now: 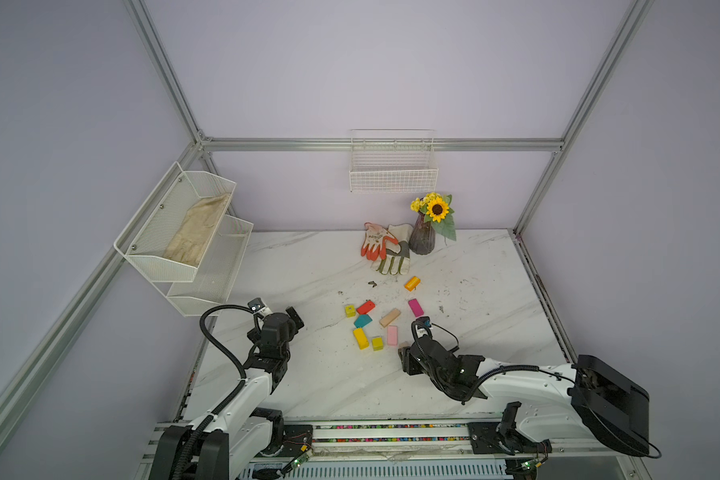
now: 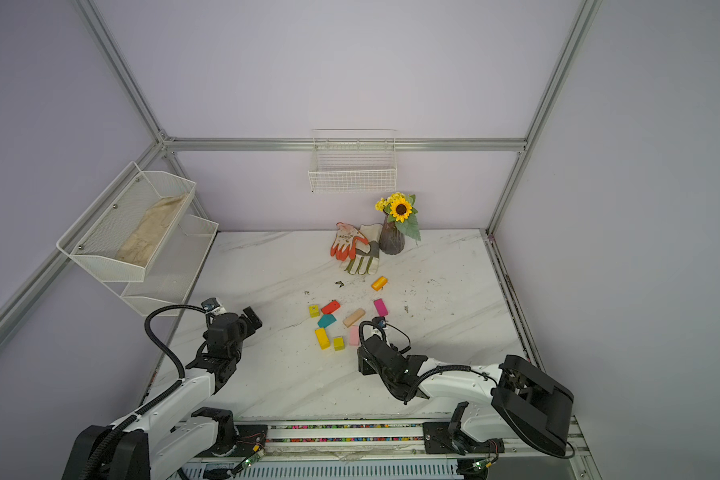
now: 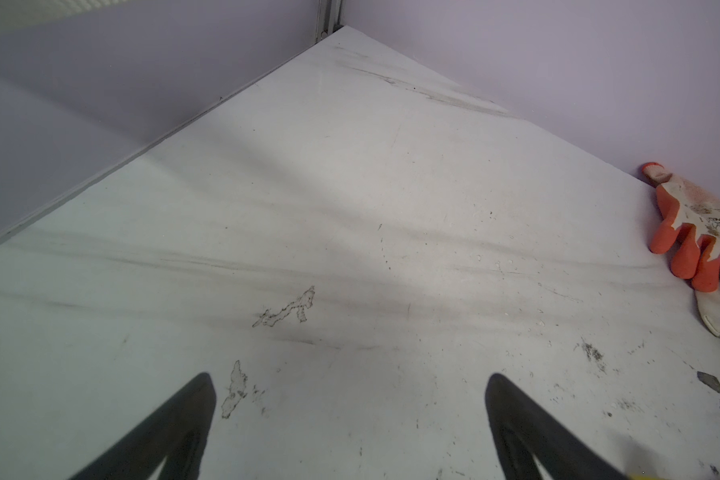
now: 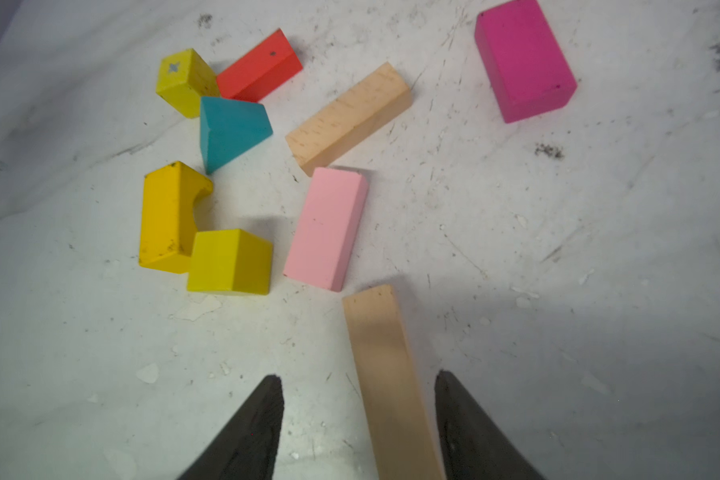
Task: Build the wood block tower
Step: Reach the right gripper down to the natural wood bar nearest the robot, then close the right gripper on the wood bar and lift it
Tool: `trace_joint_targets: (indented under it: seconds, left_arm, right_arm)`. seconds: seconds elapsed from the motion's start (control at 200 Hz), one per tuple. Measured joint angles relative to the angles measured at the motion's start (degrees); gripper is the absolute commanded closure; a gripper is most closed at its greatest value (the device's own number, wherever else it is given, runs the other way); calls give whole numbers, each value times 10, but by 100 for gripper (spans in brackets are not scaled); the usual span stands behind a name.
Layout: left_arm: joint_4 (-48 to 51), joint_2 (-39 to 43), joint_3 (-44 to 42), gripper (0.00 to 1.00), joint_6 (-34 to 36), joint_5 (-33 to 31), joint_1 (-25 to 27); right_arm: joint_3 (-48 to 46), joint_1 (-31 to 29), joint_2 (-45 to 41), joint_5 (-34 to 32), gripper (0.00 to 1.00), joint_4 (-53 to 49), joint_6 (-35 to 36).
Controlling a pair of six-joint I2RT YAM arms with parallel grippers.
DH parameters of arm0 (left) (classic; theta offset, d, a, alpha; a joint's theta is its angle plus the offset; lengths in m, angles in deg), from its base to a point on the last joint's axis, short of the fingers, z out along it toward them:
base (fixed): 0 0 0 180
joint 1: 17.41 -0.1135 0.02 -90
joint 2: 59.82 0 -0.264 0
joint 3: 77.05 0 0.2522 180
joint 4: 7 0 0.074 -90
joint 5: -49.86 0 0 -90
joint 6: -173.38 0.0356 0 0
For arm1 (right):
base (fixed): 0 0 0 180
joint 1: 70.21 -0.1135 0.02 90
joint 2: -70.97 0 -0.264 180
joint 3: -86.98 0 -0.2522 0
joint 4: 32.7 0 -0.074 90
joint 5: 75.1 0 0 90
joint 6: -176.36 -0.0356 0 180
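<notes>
The wood blocks lie loose and single on the marble table (image 1: 308, 374): a pink bar (image 4: 327, 226), a tan bar (image 4: 350, 116), a magenta block (image 4: 524, 58), a red bar (image 4: 260, 66), a teal wedge (image 4: 229, 131), a yellow arch (image 4: 165, 216), two yellow cubes (image 4: 229, 262) and an orange piece (image 1: 412, 283). No tower is in view. My right gripper (image 4: 358, 376) is open and straddles a second tan bar (image 4: 385, 374), with one finger close beside it and a gap at the other. My left gripper (image 3: 350, 376) (image 1: 295, 316) hangs wide open over bare table, left of the blocks.
Two work gloves (image 1: 385, 249) and a dark vase with a sunflower (image 1: 422, 239) stand behind the blocks. A wire basket (image 1: 393, 174) hangs on the back wall. A two-tier mesh rack (image 1: 184, 232) on the left wall holds a pale cloth.
</notes>
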Motion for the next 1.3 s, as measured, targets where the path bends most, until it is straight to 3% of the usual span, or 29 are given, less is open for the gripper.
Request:
trace_joint_targets:
  seconds: [0.23, 0.505, 1.3]
  left_arm:
    - [0, 0, 0, 0, 0, 0, 0]
    - [0, 0, 0, 0, 0, 0, 0]
    - [0, 0, 0, 0, 0, 0, 0]
  right_arm:
    - [47, -5, 91, -26, 49, -16, -7]
    - [64, -12, 105, -44, 62, -39, -14]
    - [54, -30, -8, -106, 81, -106, -68]
